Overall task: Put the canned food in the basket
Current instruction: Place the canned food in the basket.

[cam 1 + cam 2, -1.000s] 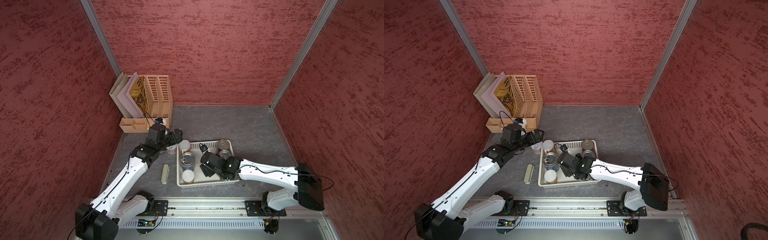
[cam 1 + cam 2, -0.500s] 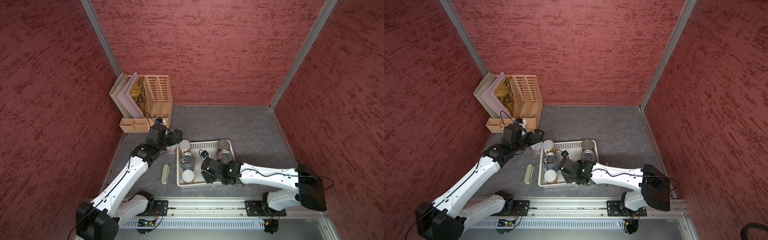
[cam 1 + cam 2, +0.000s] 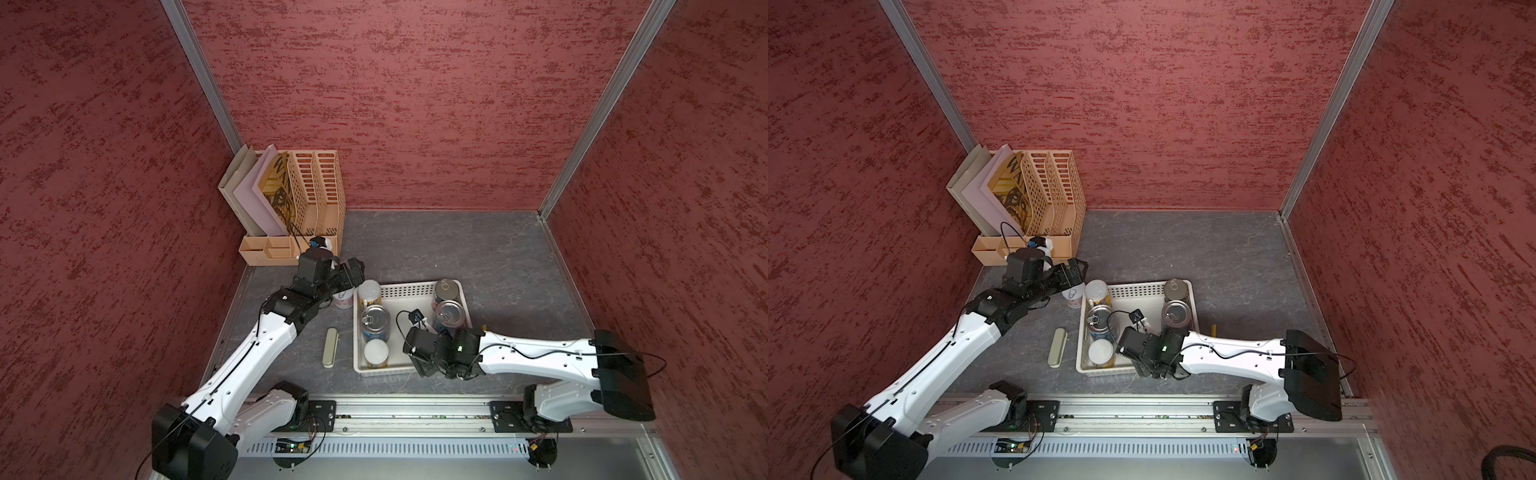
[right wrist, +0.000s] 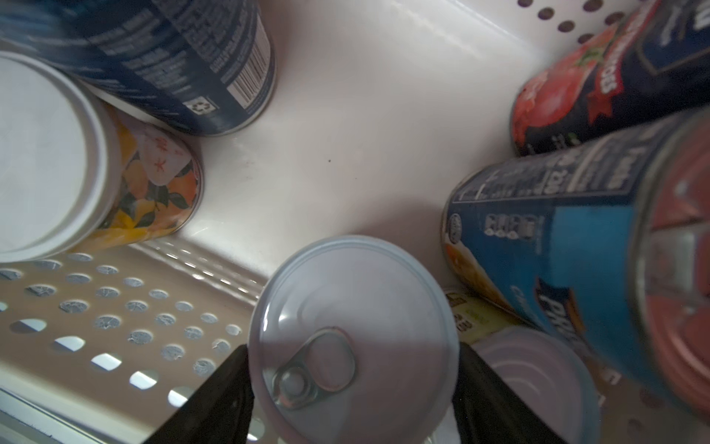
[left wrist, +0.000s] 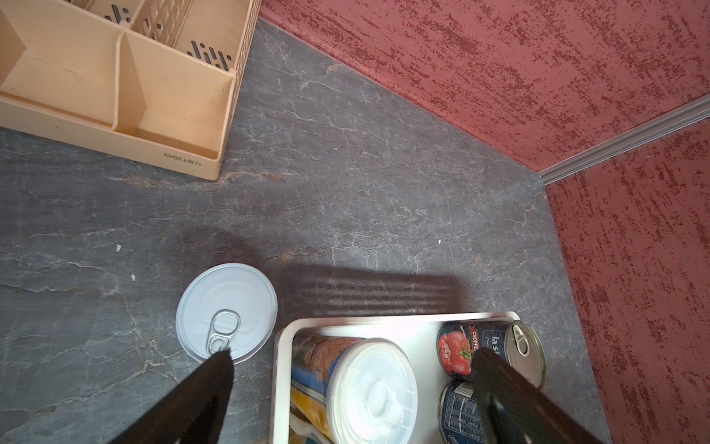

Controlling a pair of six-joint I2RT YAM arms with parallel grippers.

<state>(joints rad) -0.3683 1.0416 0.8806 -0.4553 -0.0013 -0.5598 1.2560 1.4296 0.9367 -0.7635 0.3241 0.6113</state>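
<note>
Nearest the rail, at lower centre in a top view, the right gripper (image 3: 419,359) reaches into the near end of the basket (image 3: 409,287). In the right wrist view its black fingers (image 4: 215,399) press against opposite sides of a small white-topped can (image 4: 345,307) with a pull tab. It is clenched on that can, which is upright and close to the perforated near wall. Whether the can's base rests on the basket floor cannot be told. Just beside it stands a second white-topped can (image 4: 538,376), partly hidden. Further in, a white-lidded fruit can (image 3: 376,353) occupies the basket's lower-left corner, with a blue-labelled can (image 3: 375,322) next above it and a slim yellow can (image 3: 369,293) at the upper-left corner. Along the basket's right side stand another blue can (image 3: 449,318) and, beyond it, a dark tomato can (image 3: 446,289). All five are upright. Left of the basket an olive case (image 3: 331,347) lies flat on the grey table (image 3: 415,249). One loose white-topped can (image 5: 226,311) stands on the table outside the basket, just beside its far left corner. The left gripper (image 3: 354,276) hangs above that spot, jaws spread wide and grasping nothing. In the left wrist view one fingertip (image 5: 219,365) overlaps the loose can's rim. At upper left, against the wall, stand a beige desk tidy (image 3: 268,249) and a slotted file holder (image 3: 318,187).
</note>
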